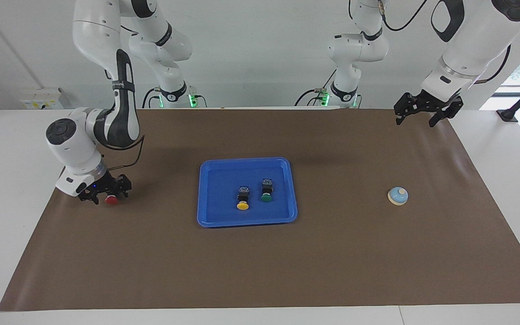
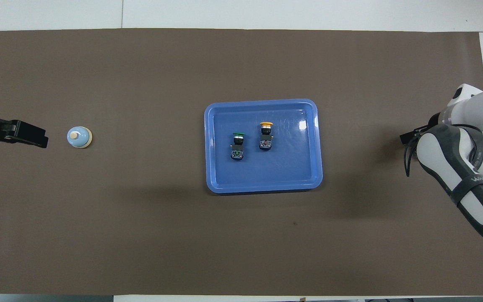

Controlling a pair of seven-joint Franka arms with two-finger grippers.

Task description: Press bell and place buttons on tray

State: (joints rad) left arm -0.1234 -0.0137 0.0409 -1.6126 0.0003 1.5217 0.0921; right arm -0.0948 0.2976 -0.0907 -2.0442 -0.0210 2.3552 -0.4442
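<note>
The blue tray lies mid-mat. In it lie two of the buttons, the yellow one and the green one. The red button lies on the mat toward the right arm's end, with only its cap showing. My right gripper is down low and open, its fingers on either side of that button's body; whether they touch it I cannot tell. The overhead view hides this button under the right arm. The bell stands toward the left arm's end. My left gripper waits open in the air, apart from the bell.
A brown mat covers most of the white table. The right arm's elbow hangs over the mat's edge at that end. A socket box sits at the table's edge by the wall.
</note>
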